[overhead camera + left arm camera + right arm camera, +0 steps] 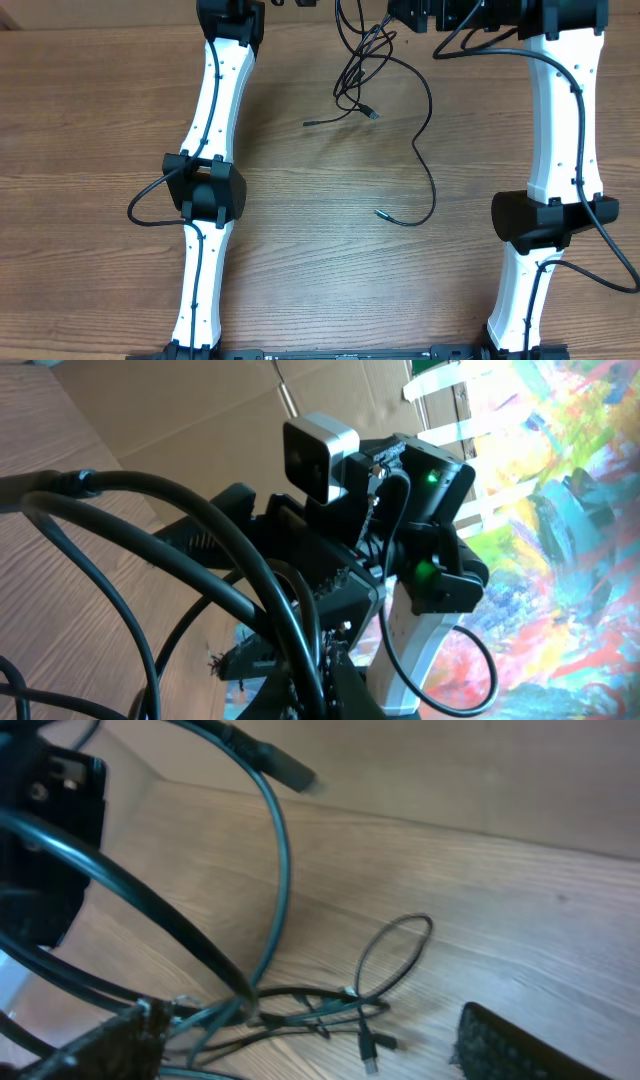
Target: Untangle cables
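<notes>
The cables [358,72] are thin black wires bunched at the far middle of the table. One long strand curves down to a plug [380,213], and two other plug ends [372,113] lie near the bunch. In the right wrist view the bunch [330,1010] lies on the wood between my right gripper's [300,1045] wide-apart fingers, which are open. One strand with a plug [288,768] arcs up past the camera. My left gripper [300,670] is hidden behind black cables crossing close to its camera, and its jaws cannot be made out.
Both white arms reach to the far edge of the wooden table [300,250], their wrists cut off by the frame. The left wrist view faces the right arm's wrist and its white camera [318,455]. Cardboard stands behind the table.
</notes>
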{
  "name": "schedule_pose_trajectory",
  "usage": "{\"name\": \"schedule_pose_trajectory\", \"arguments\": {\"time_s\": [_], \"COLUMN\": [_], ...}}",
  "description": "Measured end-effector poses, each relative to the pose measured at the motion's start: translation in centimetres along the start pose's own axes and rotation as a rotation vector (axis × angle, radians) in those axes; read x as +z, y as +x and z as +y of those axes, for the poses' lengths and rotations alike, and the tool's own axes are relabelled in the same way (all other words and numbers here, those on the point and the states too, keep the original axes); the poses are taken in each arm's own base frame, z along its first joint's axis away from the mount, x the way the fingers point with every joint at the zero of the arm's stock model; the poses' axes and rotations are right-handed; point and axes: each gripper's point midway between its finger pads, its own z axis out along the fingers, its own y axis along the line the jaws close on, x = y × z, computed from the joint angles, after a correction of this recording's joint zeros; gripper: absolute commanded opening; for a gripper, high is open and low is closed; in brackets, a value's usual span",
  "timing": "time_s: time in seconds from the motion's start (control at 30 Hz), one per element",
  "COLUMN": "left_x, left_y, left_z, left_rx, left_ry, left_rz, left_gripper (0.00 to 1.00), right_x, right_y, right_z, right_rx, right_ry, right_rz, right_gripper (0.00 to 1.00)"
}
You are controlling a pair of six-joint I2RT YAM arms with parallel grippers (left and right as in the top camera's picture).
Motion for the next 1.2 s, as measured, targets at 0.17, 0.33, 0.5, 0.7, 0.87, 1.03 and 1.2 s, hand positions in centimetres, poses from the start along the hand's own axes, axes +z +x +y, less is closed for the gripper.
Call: {"name": "schedule_pose_trajectory", "arguments": {"time_s": [0.17, 0.33, 0.5, 0.7, 0.87, 1.03, 1.2], "left_x": [0.3, 1.4, 3.0, 3.4, 3.0, 2.8, 2.7], "left_y": [-0.1, 0.5, 1.4, 1.5, 1.4, 1.4, 1.5], "left_z": [0.3, 0.5, 0.5, 0.5, 0.5, 0.6, 0.6], "left_rx": [-0.048, -0.077, -0.082, -0.084, -0.084, -0.084, -0.082], "left_ry": [-0.006, -0.007, 0.001, 0.004, 0.001, -0.003, -0.008], "left_rz": [0.004, 0.031, 0.067, 0.073, 0.067, 0.069, 0.075], "left_gripper": [0.04, 0.04, 0.04, 0.04, 0.08, 0.09, 0.08], "right_x": [0.0, -0.1, -0.1, -0.1, 0.1, 0.1, 0.1], "right_y": [-1.5, -2.3, -2.4, -2.3, -2.2, -2.2, -2.2], "right_z": [0.9, 1.5, 2.0, 2.2, 2.4, 2.2, 2.1], "right_rx": [-0.047, -0.07, -0.08, -0.079, -0.083, -0.082, -0.081], "right_ry": [-0.056, -0.083, -0.11, -0.122, -0.12, -0.108, -0.103], "right_rz": [-0.057, -0.088, -0.093, -0.089, -0.086, -0.086, -0.086], "right_gripper": [0.71, 0.63, 0.33, 0.1, 0.07, 0.04, 0.04]}}
